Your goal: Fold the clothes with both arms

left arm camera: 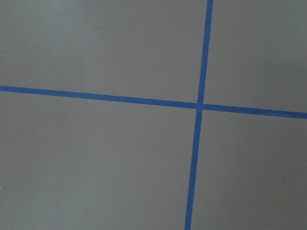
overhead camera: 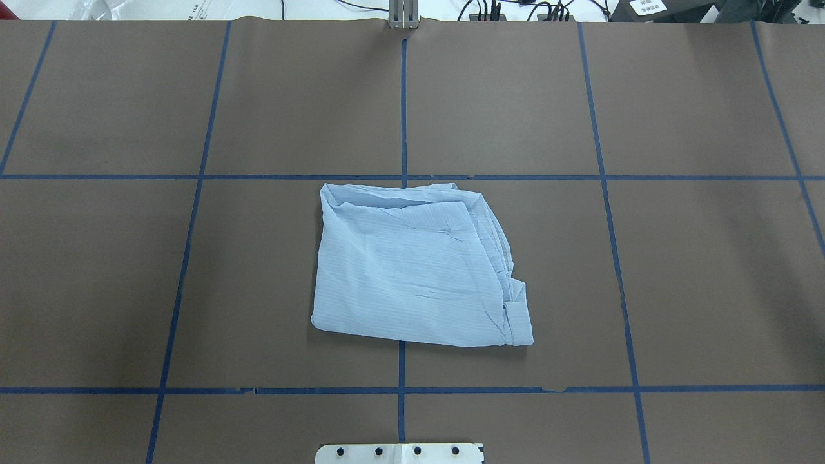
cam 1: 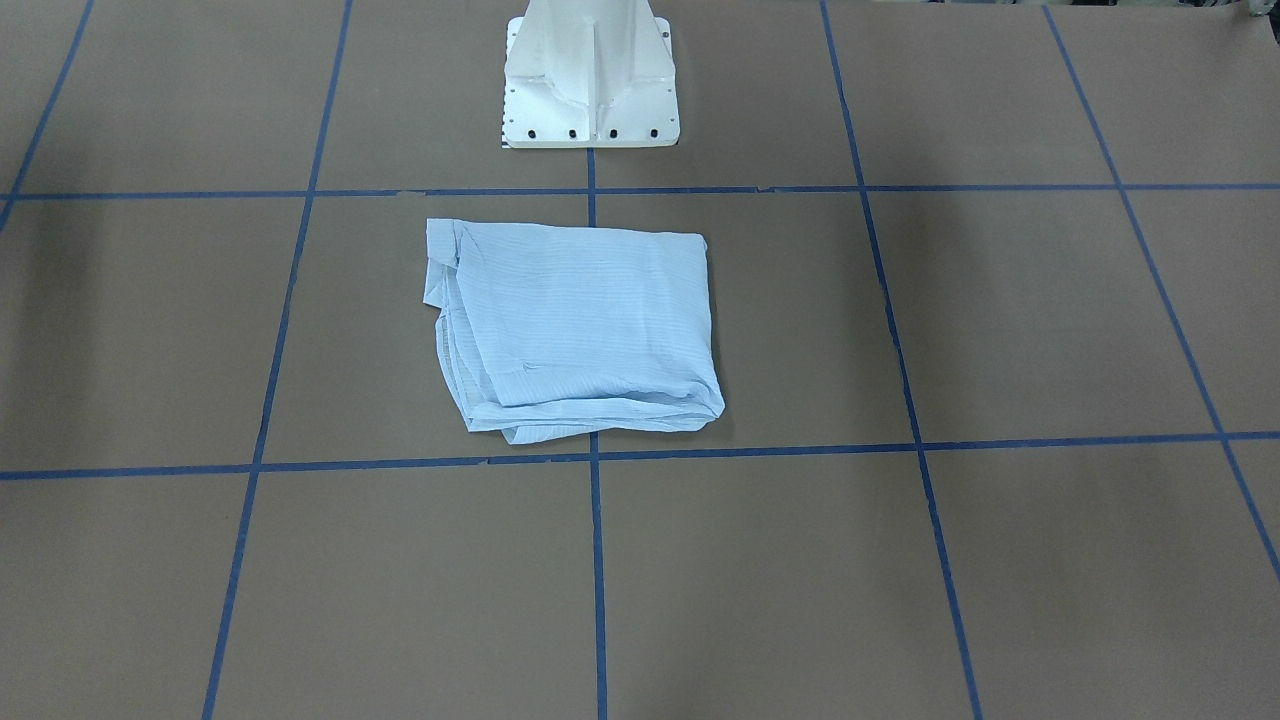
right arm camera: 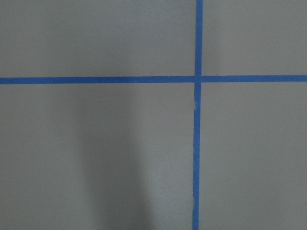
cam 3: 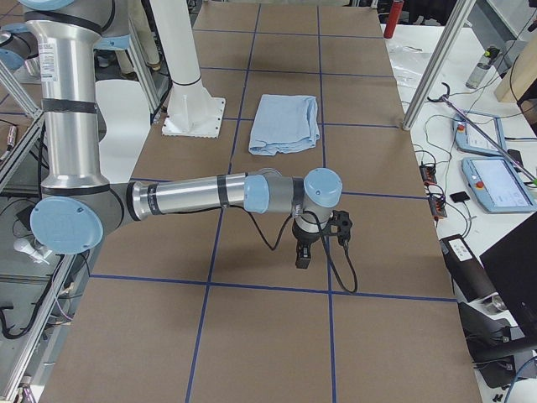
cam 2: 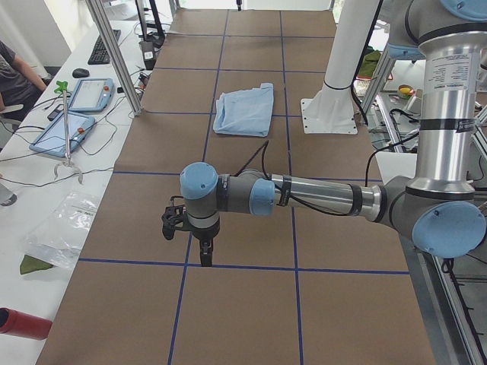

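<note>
Light blue shirt (overhead camera: 412, 270) folded on table (overhead camera: 129, 290); left claw (cam 2: 204, 258), right claw (cam 3: 302, 260) hang well away; cannot tell how far open

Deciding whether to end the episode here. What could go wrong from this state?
1. The thin light blue folded shirt has loose staggered layers along one edge; any grasp may pull the fold apart.
2. The left end effector and right end effector hang far from it, wrist views showing only brown blue-taped table, so an approach likely starts blind.
</note>
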`<state>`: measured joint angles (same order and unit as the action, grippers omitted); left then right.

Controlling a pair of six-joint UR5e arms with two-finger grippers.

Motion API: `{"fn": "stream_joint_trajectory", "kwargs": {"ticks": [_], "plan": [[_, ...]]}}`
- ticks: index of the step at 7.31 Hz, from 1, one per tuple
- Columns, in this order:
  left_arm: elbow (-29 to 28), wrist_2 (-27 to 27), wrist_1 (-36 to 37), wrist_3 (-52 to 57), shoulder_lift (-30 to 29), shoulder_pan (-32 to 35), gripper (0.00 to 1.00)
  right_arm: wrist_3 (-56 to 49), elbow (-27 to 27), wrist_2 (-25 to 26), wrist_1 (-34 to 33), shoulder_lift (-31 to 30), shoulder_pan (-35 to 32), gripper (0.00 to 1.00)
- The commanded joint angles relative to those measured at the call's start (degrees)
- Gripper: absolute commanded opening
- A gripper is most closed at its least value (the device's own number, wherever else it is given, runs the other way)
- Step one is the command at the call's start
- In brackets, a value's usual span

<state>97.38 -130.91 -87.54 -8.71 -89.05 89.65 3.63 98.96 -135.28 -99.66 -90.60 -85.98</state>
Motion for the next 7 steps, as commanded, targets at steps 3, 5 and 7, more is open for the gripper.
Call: {"fn": "stream_joint_trajectory", "kwargs": {"ticks": [3, 5, 7], "plan": [[-0.09, -0.22, -0.09, 0.53, 0.02, 0.0, 0.99, -1.95, -0.6, -0.07, 0.08, -2.83, -4.19, 1.0], [0.18, -0.31, -0.09, 0.53, -0.07, 0.0, 0.99, -4.76, -1.83, -0.07, 0.16, -2.74, -4.54, 1.0], [0.09, -0.31, -0.18, 0.53, -0.07, 0.0, 0.99, -5.12, -2.1, -0.07, 0.16, -2.65, -4.72, 1.0]]}}
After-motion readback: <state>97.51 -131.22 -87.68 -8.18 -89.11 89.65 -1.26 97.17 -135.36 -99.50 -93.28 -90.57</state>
